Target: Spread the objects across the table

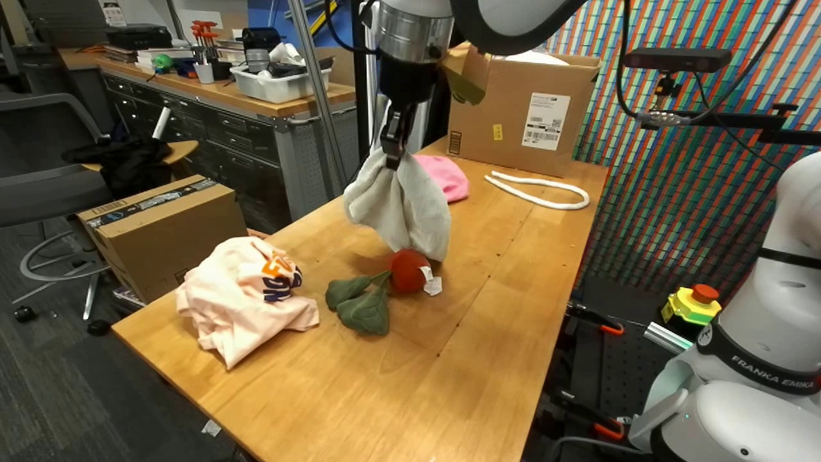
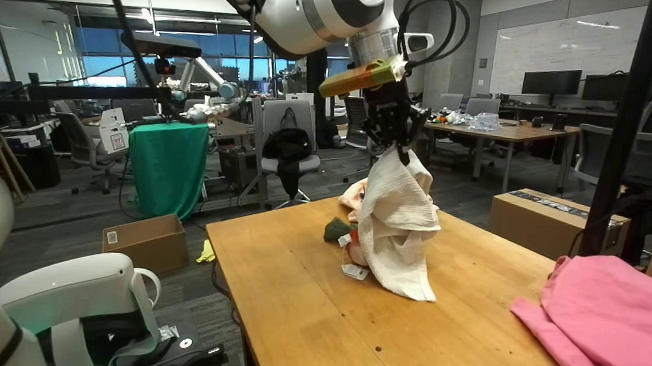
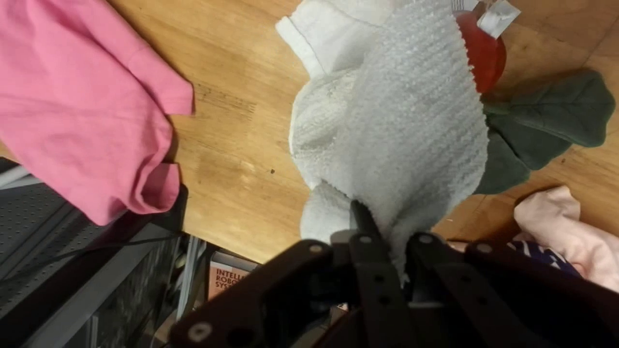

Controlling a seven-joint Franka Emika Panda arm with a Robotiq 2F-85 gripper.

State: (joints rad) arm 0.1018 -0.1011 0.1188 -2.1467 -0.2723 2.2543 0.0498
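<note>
My gripper (image 1: 393, 159) is shut on a white towel (image 1: 410, 205) above the table (image 1: 410, 391). The towel hangs down in folds, also in an exterior view (image 2: 397, 228) and the wrist view (image 3: 411, 116). A plush red ball (image 1: 406, 272) with green leaves (image 1: 365, 312) lies on the table beside the towel's lower end. In the wrist view the towel partly covers the ball (image 3: 483, 53). A peach cloth with printed letters (image 1: 234, 295) lies crumpled by the leaves. A pink cloth (image 2: 614, 324) lies at the table's far end; the towel partly hides it in an exterior view (image 1: 446, 178).
A white rope (image 1: 545, 192) lies in a loop on the table. A large cardboard box (image 1: 507, 122) stands behind it at the table's end. A closed box (image 1: 167, 231) stands beside the table. A metal pole (image 1: 317, 96) rises near the table's edge.
</note>
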